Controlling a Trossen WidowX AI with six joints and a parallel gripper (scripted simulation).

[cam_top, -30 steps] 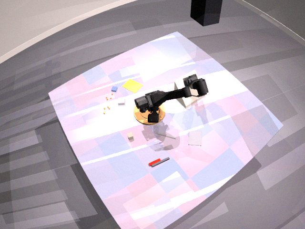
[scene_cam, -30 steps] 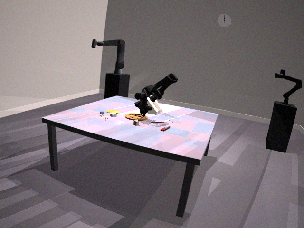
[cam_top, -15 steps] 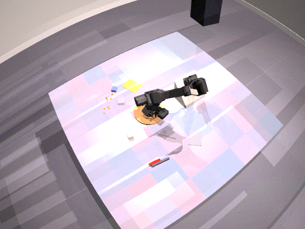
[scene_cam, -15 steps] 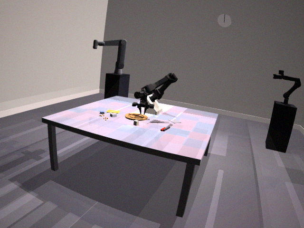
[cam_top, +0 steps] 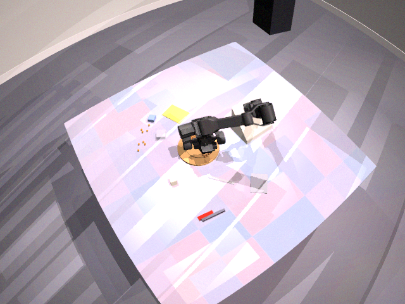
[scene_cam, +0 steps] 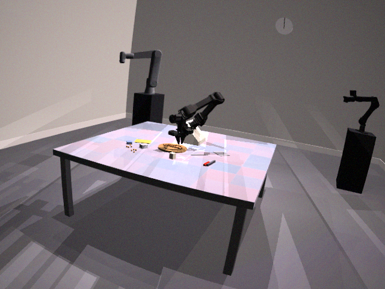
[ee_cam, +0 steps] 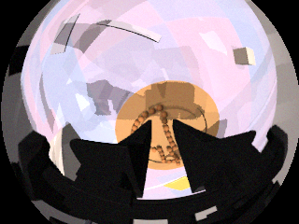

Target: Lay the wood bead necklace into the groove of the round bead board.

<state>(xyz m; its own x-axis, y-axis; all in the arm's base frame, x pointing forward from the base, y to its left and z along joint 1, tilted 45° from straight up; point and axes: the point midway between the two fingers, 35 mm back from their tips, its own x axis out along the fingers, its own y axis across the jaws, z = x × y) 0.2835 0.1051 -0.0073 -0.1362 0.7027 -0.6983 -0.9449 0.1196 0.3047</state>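
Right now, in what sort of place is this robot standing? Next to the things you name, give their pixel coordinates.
Probably a robotics lab or test room: two other arms [scene_cam: 154, 67] [scene_cam: 368, 108] stand on black pedestals [scene_cam: 144, 107] [scene_cam: 354, 161], and the working arm [cam_top: 228, 122] [scene_cam: 200, 106] reaches over a table [cam_top: 284, 216] [scene_cam: 174, 183].

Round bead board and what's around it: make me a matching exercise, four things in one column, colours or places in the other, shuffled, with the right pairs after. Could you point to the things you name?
Things
1. wood bead necklace [ee_cam: 167, 127]
2. thin sheet [cam_top: 176, 113] [scene_cam: 142, 141]
3. small block [cam_top: 151, 118] [scene_cam: 129, 142]
4. red bar [cam_top: 205, 215] [scene_cam: 206, 163]

Colours and places
A. blue
B. on the round bead board [cam_top: 193, 161] [scene_cam: 161, 149] [ee_cam: 175, 89]
C. beside a dark grey bar [cam_top: 214, 215] [scene_cam: 211, 162]
D. yellow

Pairs: 1-B, 2-D, 3-A, 4-C
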